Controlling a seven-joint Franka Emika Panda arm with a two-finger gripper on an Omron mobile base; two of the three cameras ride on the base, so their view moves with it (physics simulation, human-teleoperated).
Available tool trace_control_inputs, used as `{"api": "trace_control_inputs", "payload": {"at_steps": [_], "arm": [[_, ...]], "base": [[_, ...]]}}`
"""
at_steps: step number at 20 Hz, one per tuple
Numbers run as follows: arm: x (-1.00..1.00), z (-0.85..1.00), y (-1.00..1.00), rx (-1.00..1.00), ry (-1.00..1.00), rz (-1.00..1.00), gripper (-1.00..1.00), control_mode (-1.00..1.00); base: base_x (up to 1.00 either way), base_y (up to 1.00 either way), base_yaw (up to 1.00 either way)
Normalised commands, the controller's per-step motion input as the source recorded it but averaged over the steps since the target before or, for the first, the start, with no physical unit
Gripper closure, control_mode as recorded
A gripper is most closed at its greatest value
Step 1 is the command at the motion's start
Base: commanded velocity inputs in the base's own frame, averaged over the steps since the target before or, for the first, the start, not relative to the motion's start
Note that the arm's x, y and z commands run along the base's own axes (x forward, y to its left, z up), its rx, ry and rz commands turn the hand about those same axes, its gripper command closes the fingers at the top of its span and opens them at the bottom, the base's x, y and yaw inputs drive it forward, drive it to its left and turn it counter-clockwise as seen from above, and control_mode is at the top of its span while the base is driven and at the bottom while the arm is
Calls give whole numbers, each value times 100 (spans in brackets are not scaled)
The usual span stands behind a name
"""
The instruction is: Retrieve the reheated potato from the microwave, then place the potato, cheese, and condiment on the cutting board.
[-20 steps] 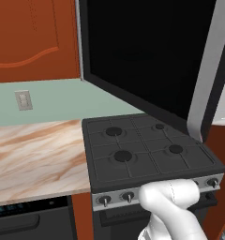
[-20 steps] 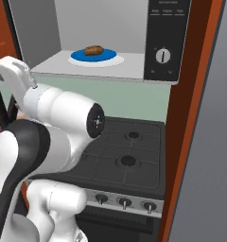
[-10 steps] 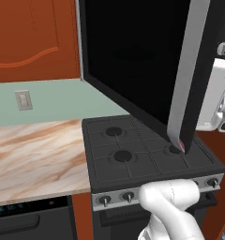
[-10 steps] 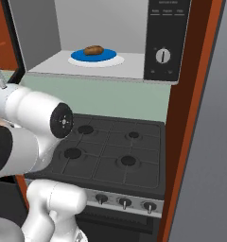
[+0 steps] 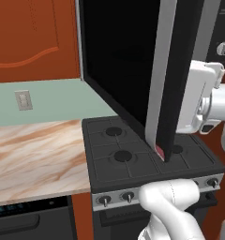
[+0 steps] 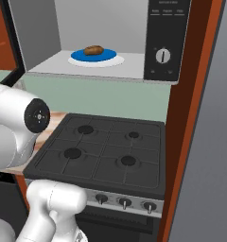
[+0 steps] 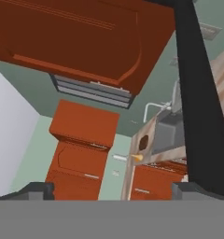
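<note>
The microwave point(image 6: 110, 28) stands open. Inside it the tan potato point(image 6: 93, 49) lies on a blue plate point(image 6: 106, 55). The black glass door point(image 5: 119, 70) is swung far out over the stove. My white hand point(image 5: 198, 101) sits just behind the door's free edge. In the hand view my gripper point(image 7: 116, 191) is open with nothing between its fingertips, and the door's dark edge point(image 7: 198, 93) crosses in front. Far off on a counter I see a pale wooden cutting board point(image 7: 143, 142) and the small orange cheese point(image 7: 138, 158). The condiment is too small to make out.
A black gas stove point(image 6: 101, 151) lies under the microwave. A marble counter point(image 5: 34, 150) runs to its left, below a wall outlet point(image 5: 23, 100). Red-brown cabinets point(image 5: 34, 37) hang above. A grey panel point(image 6: 205, 156) closes the right side. My arm point(image 6: 16, 125) bulks at the left.
The microwave door has swung wider open, toward the left. My hand has come into the left base view behind the door's edge. The arm has cleared the front of the right base view.
</note>
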Motion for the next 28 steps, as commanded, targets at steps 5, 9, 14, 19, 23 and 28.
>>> {"api": "trace_control_inputs", "payload": {"at_steps": [5, 9, 14, 19, 23, 28], "arm": [[0, -12, 48, -2, 3, 5, -100, -100], [8, -8, 39, -2, 8, 6, -100, -100], [13, -10, 30, 0, 8, 4, -100, -100], [14, -12, 36, -1, 3, 2, -100, -100], [20, -5, 26, -1, 0, 0, -100, -100], [18, 1, 8, -7, 0, 0, -100, -100]], "base": [[0, 0, 0], [0, 0, 0], [0, 0, 0], [0, 0, 0], [0, 0, 0], [0, 0, 0]]}}
